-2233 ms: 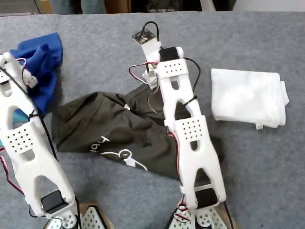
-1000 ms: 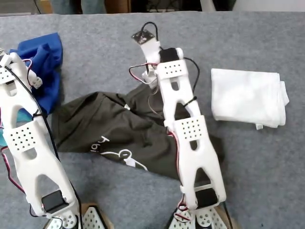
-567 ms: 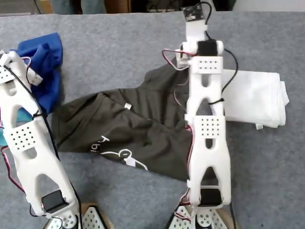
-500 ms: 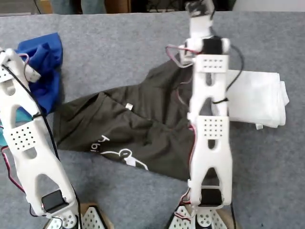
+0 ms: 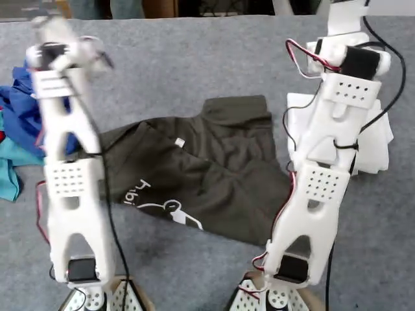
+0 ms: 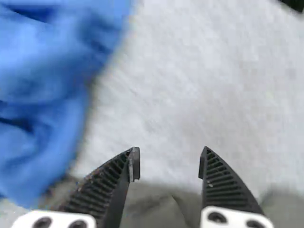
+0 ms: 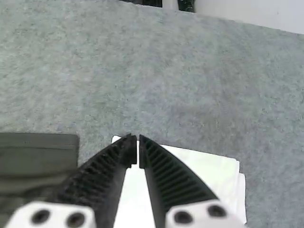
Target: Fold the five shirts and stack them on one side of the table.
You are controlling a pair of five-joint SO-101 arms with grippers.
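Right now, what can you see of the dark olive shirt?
The dark olive shirt lies flat but wrinkled mid-table on the grey table, unfolded apart from one edge turned over at the far end. It looks like soft fabric, with a white print near the front edge and a small white tag showing. Its right corner runs under the right arm.

White right arm [image 5: 322, 184] covers much of the folded white shirt [image 5: 381, 148]. Crumpled blue shirt [image 5: 18, 107] slips behind the left arm [image 5: 70, 184], cut by the edge, smeared at the left wrist.
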